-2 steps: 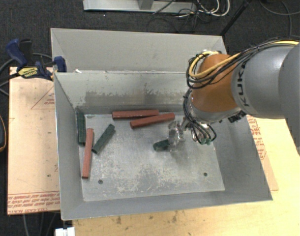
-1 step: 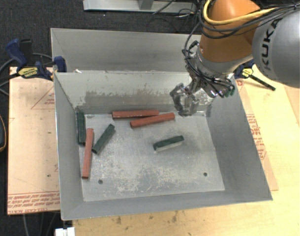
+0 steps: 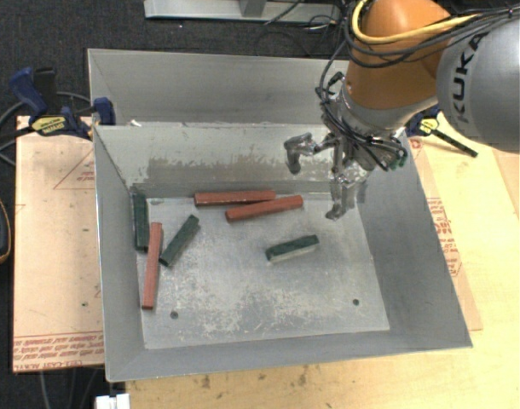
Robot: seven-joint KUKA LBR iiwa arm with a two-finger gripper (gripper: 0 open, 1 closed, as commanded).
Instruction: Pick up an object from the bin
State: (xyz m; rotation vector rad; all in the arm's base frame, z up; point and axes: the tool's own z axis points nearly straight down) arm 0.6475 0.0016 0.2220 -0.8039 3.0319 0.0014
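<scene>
Camera view. Dark carpeted floor (image 3: 47, 24) around the grey metal bin (image 3: 243, 88). Contents:
- upper red-brown rectangular bar (image 3: 235, 198) and lower red-brown rectangular bar (image 3: 264, 209), mid-bin
- short dark green bar (image 3: 291, 248), just below them
- three further bars (image 3: 151, 265) by the left wall

Claw (image 3: 339, 201) hangs just right of the lower red-brown bar's end. Open or closed: cannot tell.

The gripper (image 3: 340, 201) hangs over the right of the grey bin (image 3: 260, 318), just right of a red-brown bar (image 3: 263, 209); a dark green block (image 3: 291, 248) lies nearer.

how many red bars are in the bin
3. The back red bar lies near the rear wall, the second red bar just in front of it, the left red bar lengthwise near the left wall. The arm may hide more at back right.
</scene>
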